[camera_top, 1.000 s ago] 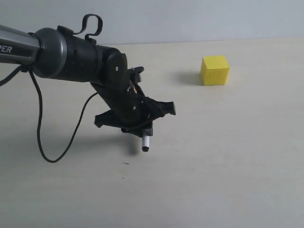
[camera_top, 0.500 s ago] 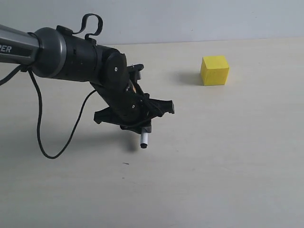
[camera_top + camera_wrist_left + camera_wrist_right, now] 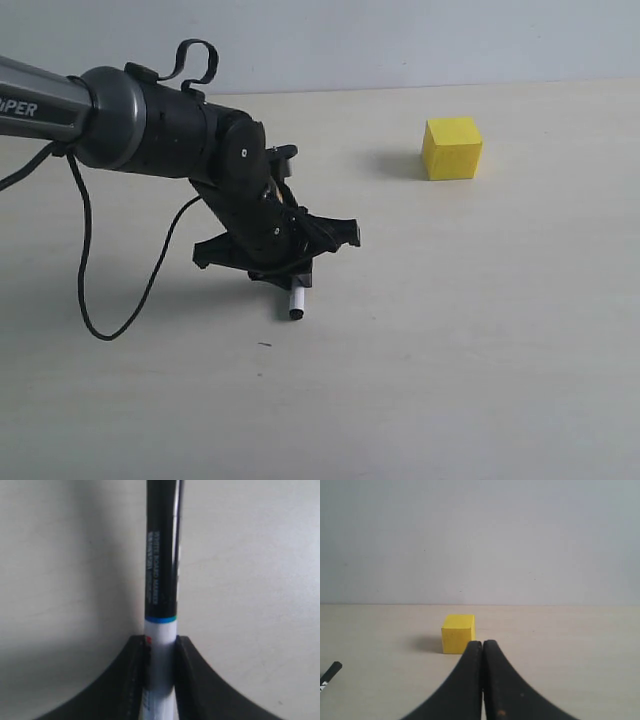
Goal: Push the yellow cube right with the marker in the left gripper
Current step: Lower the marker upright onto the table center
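The yellow cube rests on the pale table at the upper right of the exterior view, and shows again in the right wrist view beyond the fingertips. My left gripper is shut on the marker, whose lower tip pokes out below the jaws close to the table, well to the left of and nearer than the cube. Up close, the marker runs out between the two jaws, white barrel clamped, black part ahead. My right gripper is shut and holds nothing; it does not show in the exterior view.
A black cable loops from the left arm down onto the table. A grey wall stands behind the table's far edge. The marker's black tip pokes into the right wrist view.
The left gripper with the marker has shifted slightly left and dipped, so the marker tip sits lower and nearer the table. The cube has not moved.
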### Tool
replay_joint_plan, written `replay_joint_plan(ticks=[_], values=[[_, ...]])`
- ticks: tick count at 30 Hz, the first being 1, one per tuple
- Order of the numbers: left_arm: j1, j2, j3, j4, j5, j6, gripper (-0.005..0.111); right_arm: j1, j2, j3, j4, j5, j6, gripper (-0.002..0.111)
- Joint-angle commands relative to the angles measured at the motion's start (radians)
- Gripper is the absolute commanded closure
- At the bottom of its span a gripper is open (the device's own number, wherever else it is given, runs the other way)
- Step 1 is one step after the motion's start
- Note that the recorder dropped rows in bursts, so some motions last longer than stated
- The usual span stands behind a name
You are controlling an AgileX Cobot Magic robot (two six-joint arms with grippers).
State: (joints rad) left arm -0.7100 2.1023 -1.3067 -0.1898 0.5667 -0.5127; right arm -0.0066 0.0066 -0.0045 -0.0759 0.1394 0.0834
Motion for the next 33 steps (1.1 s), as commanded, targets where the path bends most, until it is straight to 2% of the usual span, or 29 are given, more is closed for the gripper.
replay_joint_plan(ticks=[1, 21, 24, 30, 33], values=[[0.002, 0.016, 0.004, 0.003, -0.007, -0.007, 0.107, 0.001, -0.007, 0.004, -0.002, -0.005, -0.001, 0.108], [0.002, 0.014, 0.004, -0.001, -0.004, 0.012, 0.105, 0.001, -0.007, 0.004, -0.002, -0.005, -0.001, 0.108], [0.002, 0.012, 0.004, -0.001, -0.004, 0.012, 0.095, 0.001, -0.007, 0.004, -0.002, -0.005, -0.001, 0.108], [0.002, 0.012, 0.004, -0.001, -0.008, 0.012, 0.064, 0.001, -0.007, 0.004, -0.002, -0.005, -0.001, 0.108], [0.002, 0.012, 0.004, -0.001, -0.014, 0.012, 0.058, 0.001, -0.007, 0.004, -0.002, -0.005, -0.001, 0.108]])
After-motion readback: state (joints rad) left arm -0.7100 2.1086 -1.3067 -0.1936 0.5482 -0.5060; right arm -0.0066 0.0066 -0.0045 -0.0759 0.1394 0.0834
